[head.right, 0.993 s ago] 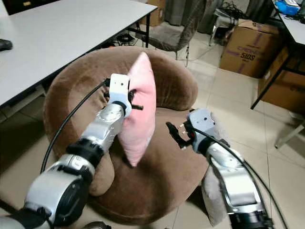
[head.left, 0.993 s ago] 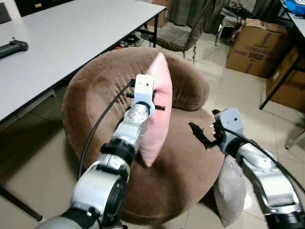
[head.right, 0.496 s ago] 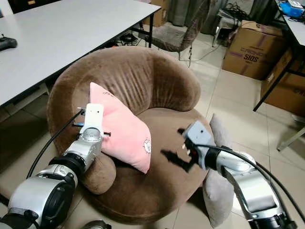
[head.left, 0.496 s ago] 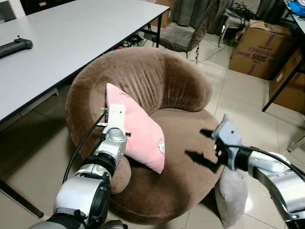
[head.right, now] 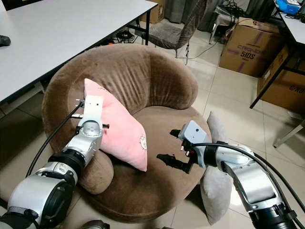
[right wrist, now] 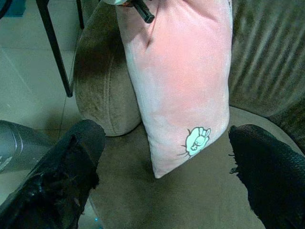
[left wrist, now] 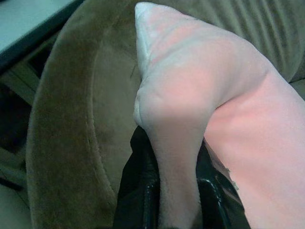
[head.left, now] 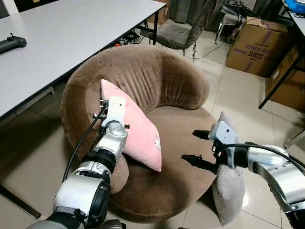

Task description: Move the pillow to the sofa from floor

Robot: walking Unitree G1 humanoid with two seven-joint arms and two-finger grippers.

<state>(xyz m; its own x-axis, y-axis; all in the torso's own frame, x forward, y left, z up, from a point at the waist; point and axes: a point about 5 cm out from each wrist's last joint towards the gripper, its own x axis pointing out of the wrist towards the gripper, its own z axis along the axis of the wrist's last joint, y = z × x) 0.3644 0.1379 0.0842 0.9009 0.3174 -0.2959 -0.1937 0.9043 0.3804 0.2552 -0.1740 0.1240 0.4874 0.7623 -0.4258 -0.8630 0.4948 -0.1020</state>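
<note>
A pink pillow [head.left: 136, 136] with a small white emblem [right wrist: 197, 141] lies tilted on the round brown sofa [head.left: 143, 71], leaning on its left arm and back. My left gripper [left wrist: 177, 186] is shut on the pillow's upper edge, its black fingers [left wrist: 140, 191] pinching the fabric from both sides. My right gripper [head.left: 194, 148] hovers open over the seat, a short way right of the pillow's lower corner and apart from it. A grey pillow [head.left: 228, 191] stands on the floor against the sofa's right side, under my right arm.
A white table [head.left: 57, 43] with a black controller [head.left: 12, 43] runs along the left, close to the sofa. Behind the sofa stands a chair [head.left: 178, 33]. Cardboard boxes [head.left: 250, 47] and a dark table leg [head.left: 281, 71] sit on the tiled floor at the right.
The pillow, held upright over the seat a second ago, has come down to lean on the sofa's left side. My left arm dropped with it; my right gripper sank lower.
</note>
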